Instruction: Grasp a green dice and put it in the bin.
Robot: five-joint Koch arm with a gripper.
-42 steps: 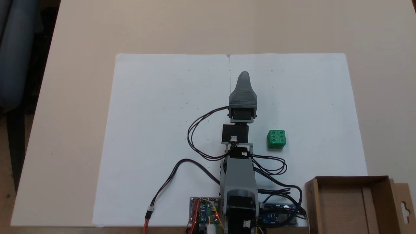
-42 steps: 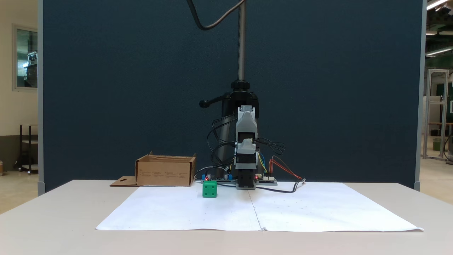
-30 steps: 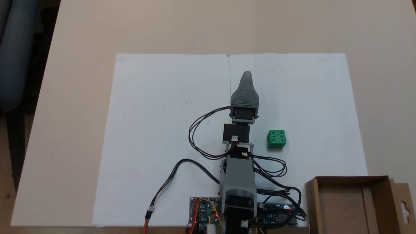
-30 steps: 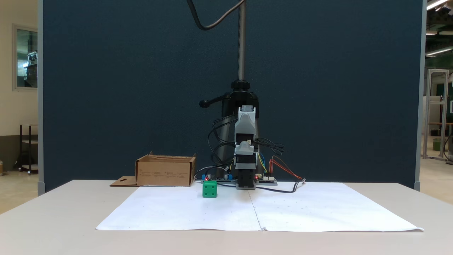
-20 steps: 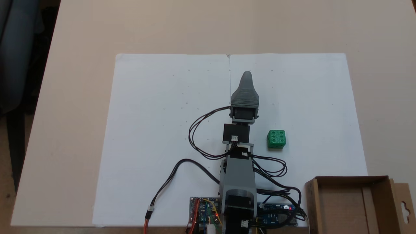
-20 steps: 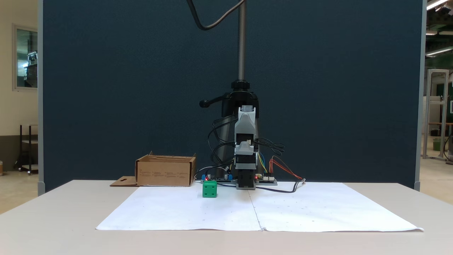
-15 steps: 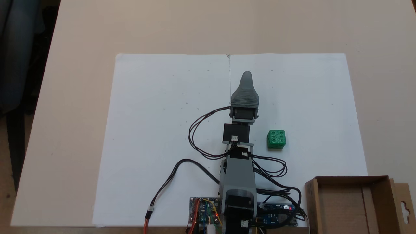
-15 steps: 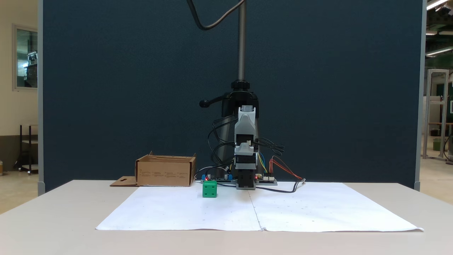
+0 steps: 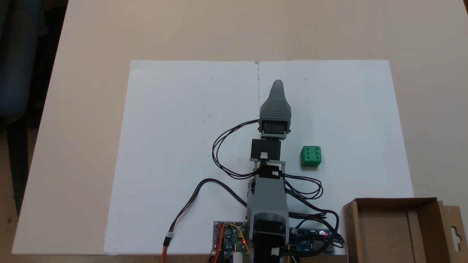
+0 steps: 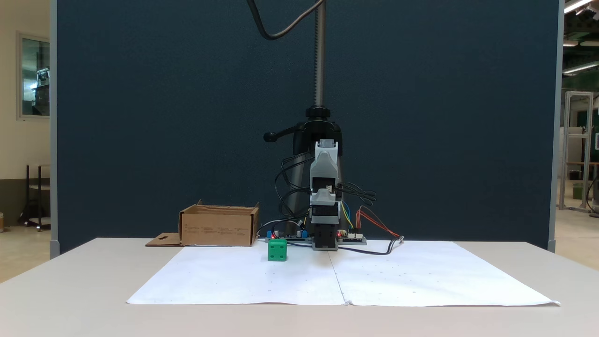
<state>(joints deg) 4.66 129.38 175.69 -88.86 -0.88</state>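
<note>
The green dice [image 9: 311, 156] rests on the white paper with six pips up, and shows in front of the arm's base as the green dice [image 10: 277, 250]. The bin [image 9: 395, 201], an open cardboard box, stands at the lower right corner of a fixed view and at the left as the bin [image 10: 217, 228]. My gripper [image 9: 277, 84] points away from the base along the paper's middle seam, up and to the left of the dice and apart from it. One grey jaw shows from above, covering the other. My folded arm [image 10: 325, 187] faces the camera.
White paper sheets [image 9: 182, 146] cover the middle of the beige table. Circuit boards [image 9: 228, 237] and looping black cables [image 9: 219, 153] lie around the arm's base. The bin's flap [image 9: 454, 230] juts out to the right. A clamp stand pole [image 10: 319, 56] rises behind the arm.
The gripper tip swung slightly to the right at the start and has held still since. The dice and the bin have not moved.
</note>
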